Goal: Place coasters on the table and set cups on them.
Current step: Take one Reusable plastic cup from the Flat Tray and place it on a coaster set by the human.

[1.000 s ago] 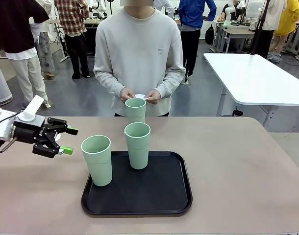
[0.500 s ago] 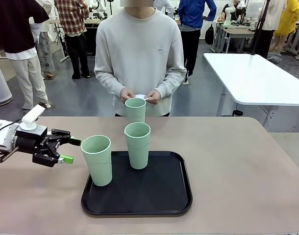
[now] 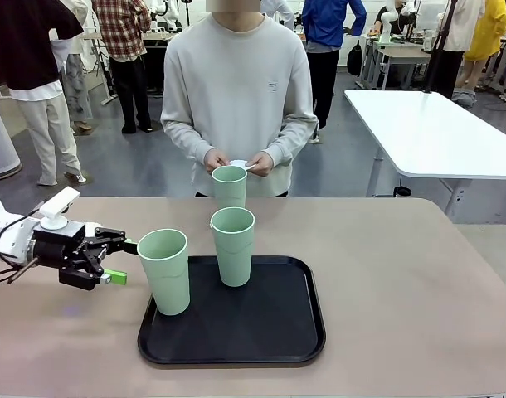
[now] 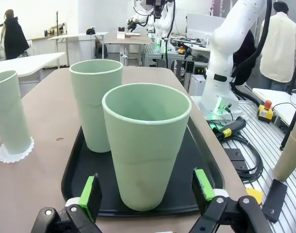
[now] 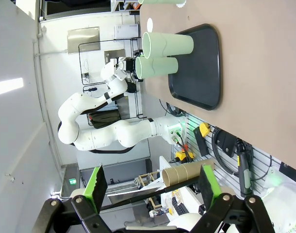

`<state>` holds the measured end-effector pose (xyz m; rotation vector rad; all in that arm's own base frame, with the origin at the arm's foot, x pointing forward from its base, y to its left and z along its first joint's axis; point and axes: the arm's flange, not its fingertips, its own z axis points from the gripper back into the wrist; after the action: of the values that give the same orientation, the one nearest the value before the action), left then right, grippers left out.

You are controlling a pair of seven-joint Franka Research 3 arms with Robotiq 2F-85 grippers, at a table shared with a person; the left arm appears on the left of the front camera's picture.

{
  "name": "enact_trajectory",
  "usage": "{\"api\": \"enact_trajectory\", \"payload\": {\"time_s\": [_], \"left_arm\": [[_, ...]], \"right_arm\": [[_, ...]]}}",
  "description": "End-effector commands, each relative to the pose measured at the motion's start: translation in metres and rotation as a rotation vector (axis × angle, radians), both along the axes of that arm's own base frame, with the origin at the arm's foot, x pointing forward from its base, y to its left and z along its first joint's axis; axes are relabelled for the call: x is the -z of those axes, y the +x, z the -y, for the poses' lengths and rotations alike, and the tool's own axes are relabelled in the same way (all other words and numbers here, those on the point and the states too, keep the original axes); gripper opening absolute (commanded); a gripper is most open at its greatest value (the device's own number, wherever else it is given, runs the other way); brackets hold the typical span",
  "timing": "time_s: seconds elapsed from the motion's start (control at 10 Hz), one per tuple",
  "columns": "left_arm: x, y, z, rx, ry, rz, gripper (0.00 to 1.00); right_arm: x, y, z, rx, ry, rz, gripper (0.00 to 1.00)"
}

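I am watching the left gripper [image 3: 120, 261] hanging low over the left part of the large beige-tan matte tabletop [image 3: 402, 274]. Its jaws are standing wide open and pointing at the nearest tall pale mint-green plastic tumbler [image 3: 164, 269]. In the left wrist view its green pads [image 4: 90, 191] are flanking that tumbler low down, one on each side, with a gap showing on both sides, so nothing is being gripped. The tumbler is standing upright at the near left edge of the black rounded plastic tray [image 3: 286, 323].

A second mint-green tumbler [image 3: 234, 249] is standing upright on the far part of the tray. A third mint-green tumbler [image 3: 229, 189] is standing beyond the tray on the tabletop, and the left wrist view is showing it sitting on a small round white lacy paper coaster [image 4: 7, 158].

Behind it, the person's hands [image 3: 259, 162] are holding something small, white and flat [image 3: 236, 163] at waist height; I cannot tell how many pieces.

The right gripper [image 5: 151, 182] is keeping its jaws fully apart with nothing between them, well away from the tray.
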<state>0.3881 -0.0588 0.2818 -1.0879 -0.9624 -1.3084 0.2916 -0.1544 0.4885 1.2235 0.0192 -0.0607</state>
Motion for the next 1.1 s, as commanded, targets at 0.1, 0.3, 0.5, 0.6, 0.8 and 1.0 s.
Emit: {"api": "enact_trajectory", "payload": {"time_s": [0.1, 0.3, 0.5, 0.6, 0.8, 1.0], "left_arm": [[0.006, 0.005, 0.005, 0.02, -0.027, 0.07, 0.98], [0.012, 0.013, 0.01, 0.009, -0.018, 0.052, 0.98], [0.016, 0.018, 0.015, 0.011, -0.009, 0.041, 0.98], [0.018, 0.02, 0.018, 0.011, -0.009, 0.043, 0.98], [0.02, 0.026, 0.021, 0.02, -0.006, 0.028, 0.98], [0.024, 0.026, 0.026, 0.044, -0.018, -0.002, 0.98]], "right_arm": [[-0.001, 0.0, 0.001, -0.004, 0.015, 0.002, 1.0], [-0.001, 0.0, 0.001, -0.004, 0.015, 0.002, 1.0], [-0.001, 0.0, 0.001, -0.004, 0.015, 0.002, 1.0], [-0.001, 0.0, 0.001, -0.004, 0.015, 0.002, 1.0], [-0.001, 0.0, 0.001, -0.004, 0.015, 0.002, 1.0], [-0.001, 0.0, 0.001, -0.004, 0.015, 0.002, 1.0]]}}
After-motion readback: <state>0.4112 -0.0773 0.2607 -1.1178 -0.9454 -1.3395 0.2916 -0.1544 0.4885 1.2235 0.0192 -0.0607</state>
